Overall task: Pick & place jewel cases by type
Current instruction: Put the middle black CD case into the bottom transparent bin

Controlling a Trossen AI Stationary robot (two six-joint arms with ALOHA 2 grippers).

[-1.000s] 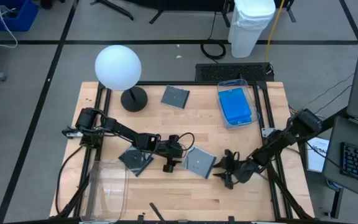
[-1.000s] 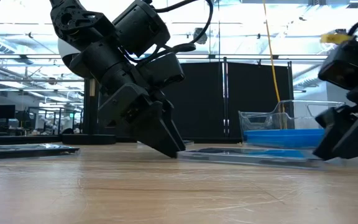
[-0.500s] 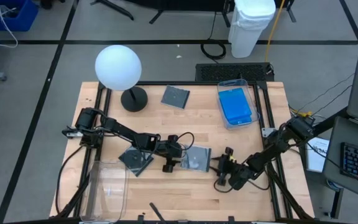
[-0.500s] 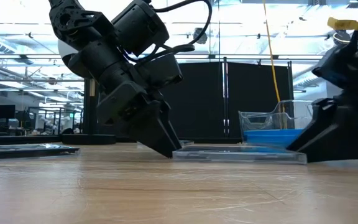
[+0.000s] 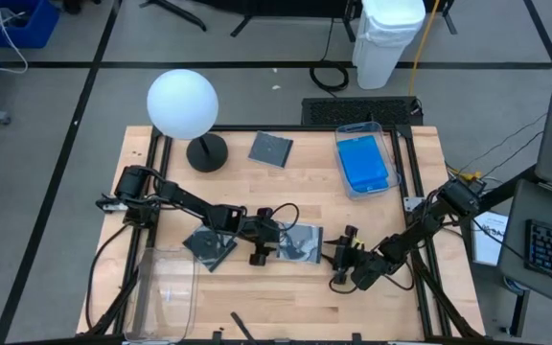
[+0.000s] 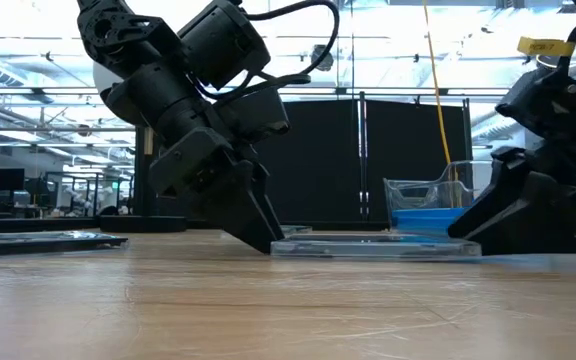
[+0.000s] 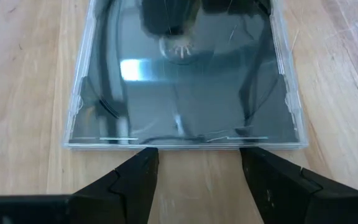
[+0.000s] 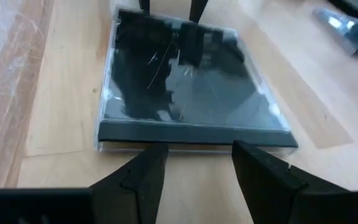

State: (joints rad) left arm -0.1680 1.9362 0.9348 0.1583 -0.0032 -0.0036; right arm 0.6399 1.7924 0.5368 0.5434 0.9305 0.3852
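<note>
A dark squarish jewel case [image 5: 301,243] lies flat on the table between my two grippers. My left gripper [image 7: 199,155] stands open at the case's left edge. My right gripper [image 8: 199,149] stands open at its right edge, fingers slanting down. In the low view the case [image 6: 373,246] spans the gap between them. A second dark case [image 5: 209,247] lies left of the left gripper. A third [image 5: 270,149] lies near the far edge. Blue cases [image 5: 364,163] lie in a clear bin. My left gripper is open, and both fingertips [image 7: 143,158] butt against the case's clear left edge [image 7: 191,142], coming slanting down from the table's left. The case lies flat on the table. My right gripper is open, and both fingertips [image 8: 156,152] butt against the case's dark spine edge [image 8: 194,134], coming low from the table's right.
A white globe lamp [image 5: 182,103] on a black base stands at the far left. A clear bin [image 5: 377,182] holds the blue cases at the far right. Another clear bin [image 5: 166,287] sits at the near left corner. Bare wood lies between the case and the near edge.
My right gripper has moved toward the table's left and pushed the dark case ahead of it. The case has slid left along the table and turned from skewed to square. Its left edge now stands against my left gripper's fingertips.
</note>
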